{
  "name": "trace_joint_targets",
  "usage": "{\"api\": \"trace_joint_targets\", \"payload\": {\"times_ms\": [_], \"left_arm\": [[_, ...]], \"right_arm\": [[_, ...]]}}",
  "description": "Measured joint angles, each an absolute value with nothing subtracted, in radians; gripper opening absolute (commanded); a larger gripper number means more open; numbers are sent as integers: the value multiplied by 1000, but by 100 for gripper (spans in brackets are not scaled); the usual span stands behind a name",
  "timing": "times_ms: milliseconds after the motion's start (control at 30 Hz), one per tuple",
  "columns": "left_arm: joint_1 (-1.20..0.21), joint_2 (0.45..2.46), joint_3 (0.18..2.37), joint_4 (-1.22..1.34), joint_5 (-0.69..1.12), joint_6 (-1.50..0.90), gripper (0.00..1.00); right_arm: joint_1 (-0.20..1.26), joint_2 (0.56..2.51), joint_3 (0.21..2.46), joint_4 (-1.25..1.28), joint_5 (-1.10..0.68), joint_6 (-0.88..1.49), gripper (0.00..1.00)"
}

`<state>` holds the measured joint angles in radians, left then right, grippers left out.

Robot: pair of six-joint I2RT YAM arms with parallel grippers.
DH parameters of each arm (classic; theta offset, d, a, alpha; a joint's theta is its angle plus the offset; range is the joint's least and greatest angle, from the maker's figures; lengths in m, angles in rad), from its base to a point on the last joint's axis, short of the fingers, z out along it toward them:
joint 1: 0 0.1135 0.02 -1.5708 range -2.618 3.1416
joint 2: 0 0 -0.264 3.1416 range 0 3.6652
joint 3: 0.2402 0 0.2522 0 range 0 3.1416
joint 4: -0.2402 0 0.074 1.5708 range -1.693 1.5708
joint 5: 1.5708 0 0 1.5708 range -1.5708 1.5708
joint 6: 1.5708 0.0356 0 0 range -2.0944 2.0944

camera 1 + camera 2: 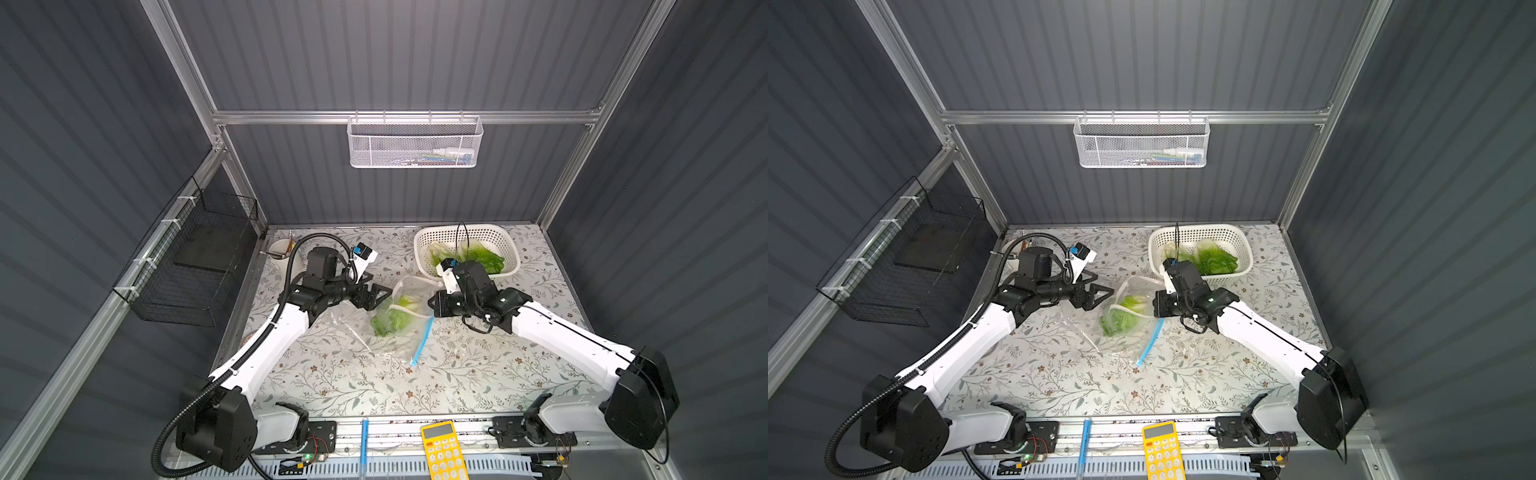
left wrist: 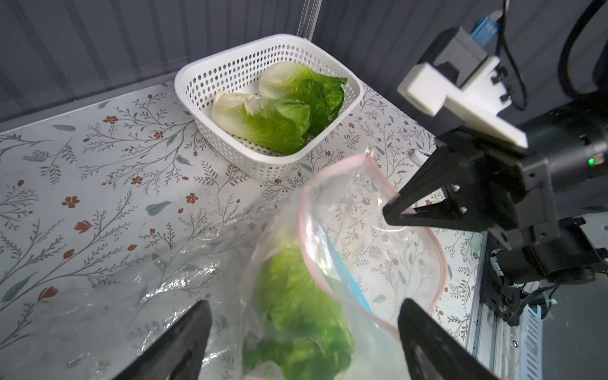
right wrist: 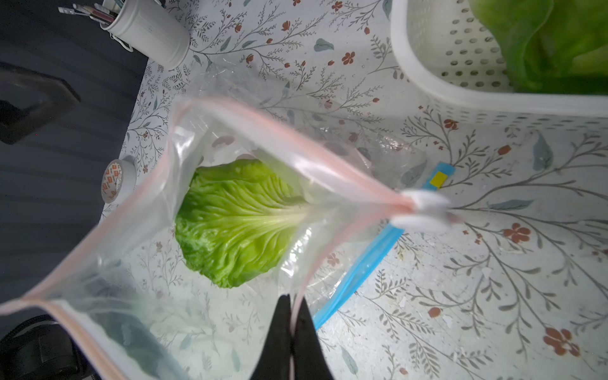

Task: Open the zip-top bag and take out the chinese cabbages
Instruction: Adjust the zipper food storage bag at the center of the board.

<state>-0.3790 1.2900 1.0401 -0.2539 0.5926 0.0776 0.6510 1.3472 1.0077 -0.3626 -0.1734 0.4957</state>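
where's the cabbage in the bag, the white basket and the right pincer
bagged cabbage [image 3: 230, 223]: right wrist view, middle of the green leaf
white basket [image 2: 237, 65]: left wrist view, holed inner wall
right pincer [image 3: 291, 301]: right wrist view, between its tips, shut on the bag [image 3: 296, 144]

The bag [image 1: 411, 291] mouth gapes wide, passable; the right end effector [image 3: 291, 301] pinches its rim. The basket [image 1: 424, 239] crowds behind the bag; the desk [image 1: 353, 386] before it lies open.

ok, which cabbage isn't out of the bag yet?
The cabbage inside the clear zip-top bag, mid-table between the arms; the other two cabbages lie in the white basket.
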Motion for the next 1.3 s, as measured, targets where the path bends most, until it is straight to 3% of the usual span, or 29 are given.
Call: {"api": "trace_joint_targets", "payload": {"times_ms": [267,700,933,1133,1300], "left_arm": [[-379,1460,1228,-290,703,41,73],[-454,1612,1351,-520,829,88,65],[-498,1696,1409,-638,823,133,43],[-503,1721,1420,-669,803,146,2],[-503,1697,1420,-662,747,122,0]], "right_arm": [[651,1307,977,-367,-175,456,0],[651,1282,976,-367,-163,432,0],[651,1282,977,-368,-160,419,0],[651,1282,977,-367,-160,418,0],[652,1282,979,-365,-164,418,0]]}}
